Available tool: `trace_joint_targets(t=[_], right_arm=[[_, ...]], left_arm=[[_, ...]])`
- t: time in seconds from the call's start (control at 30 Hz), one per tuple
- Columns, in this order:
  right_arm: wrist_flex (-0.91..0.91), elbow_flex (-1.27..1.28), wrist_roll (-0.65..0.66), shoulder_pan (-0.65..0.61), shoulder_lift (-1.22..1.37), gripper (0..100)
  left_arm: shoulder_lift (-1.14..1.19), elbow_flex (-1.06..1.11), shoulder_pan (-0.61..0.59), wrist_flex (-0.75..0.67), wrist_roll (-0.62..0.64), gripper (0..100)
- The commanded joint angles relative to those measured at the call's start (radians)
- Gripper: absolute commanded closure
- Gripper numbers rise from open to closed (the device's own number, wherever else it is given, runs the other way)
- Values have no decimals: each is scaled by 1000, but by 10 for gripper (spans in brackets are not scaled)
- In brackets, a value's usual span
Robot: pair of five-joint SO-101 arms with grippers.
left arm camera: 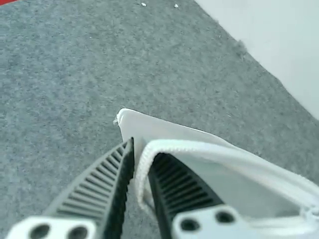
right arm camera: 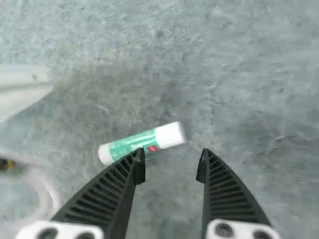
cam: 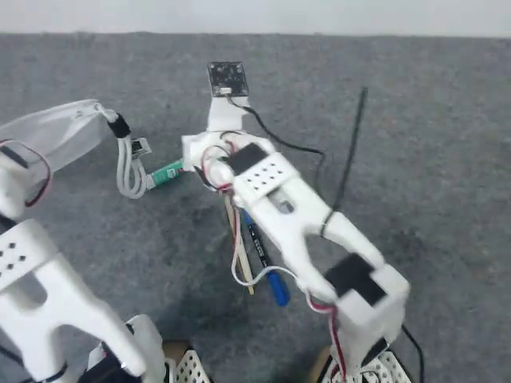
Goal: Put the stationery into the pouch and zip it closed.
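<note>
A translucent white pouch (cam: 56,132) is held up at the far left of the high view. My left gripper (left arm camera: 137,147) is shut on its zippered rim (left arm camera: 199,149). A green and white glue stick (cam: 166,172) lies on the grey mat just to the pouch's right. My right gripper (right arm camera: 172,159) hangs open just above the glue stick (right arm camera: 142,142), with one fingertip (right arm camera: 139,157) over the stick's side. A black pen with a blue cap (cam: 263,259) and a wooden pencil (cam: 238,239) lie partly under the right arm (cam: 279,199).
A white cord loop (cam: 128,171) hangs from the pouch's corner beside the glue stick. A thin black wire sticks up from the right arm. Open grey mat (cam: 431,120) stretches to the far right.
</note>
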Motion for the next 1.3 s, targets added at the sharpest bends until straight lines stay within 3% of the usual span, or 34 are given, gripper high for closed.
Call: trace_joint_targets(t=[0.0,0.43,0.57,0.77,1.27], right_arm=[[-4,-180,-68,-38,76,828],[5,-503,-75,-81,441,827],[65,-551,-77,-81,478,820],[79,-618,-71,-81,539,723],[120,-678,-61,-76,562,775]], left_arm=[[-5,-59,-3,9,11,991],[-3,-35,-3,2,11,991],[-5,-24,-3,0,11,991],[-5,-19,-3,-2,11,991],[-5,-19,-3,-2,11,991]])
